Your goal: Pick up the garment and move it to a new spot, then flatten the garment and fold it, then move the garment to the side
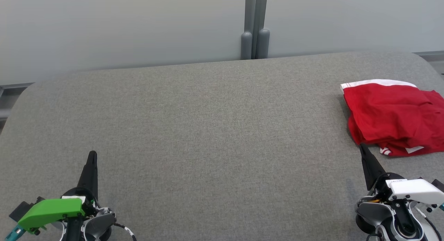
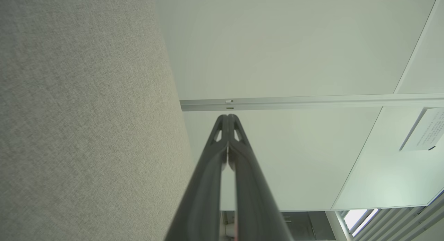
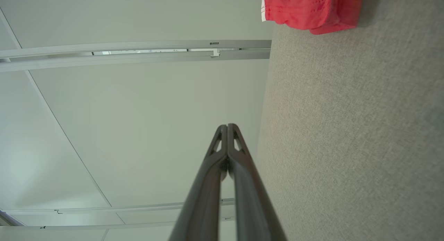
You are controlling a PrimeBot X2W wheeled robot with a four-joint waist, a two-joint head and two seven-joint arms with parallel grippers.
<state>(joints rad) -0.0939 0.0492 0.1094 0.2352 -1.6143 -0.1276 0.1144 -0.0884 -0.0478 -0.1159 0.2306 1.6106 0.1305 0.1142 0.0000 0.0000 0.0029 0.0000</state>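
Lying at the far right of the grey worktop [image 1: 208, 130], the red garment [image 1: 395, 116] is folded into a loose, wrinkled bundle. It has a white band along its far edge and a small white label at its near edge. Its right part goes out of the head view.

The right gripper [image 1: 361, 146] is at the near right, with its two dark fingers pressed together and holding nothing. In the head view its tip seems to meet the near left corner of the garment. The right wrist view, however, shows the tip apart from the cloth, which lies further ahead.

The left gripper [image 1: 92, 153] is at the near left, also closed and holding nothing, well apart from the garment.

Behind the worktop stands a pale wall [image 1: 121, 26] with a grey post [image 1: 255, 26].
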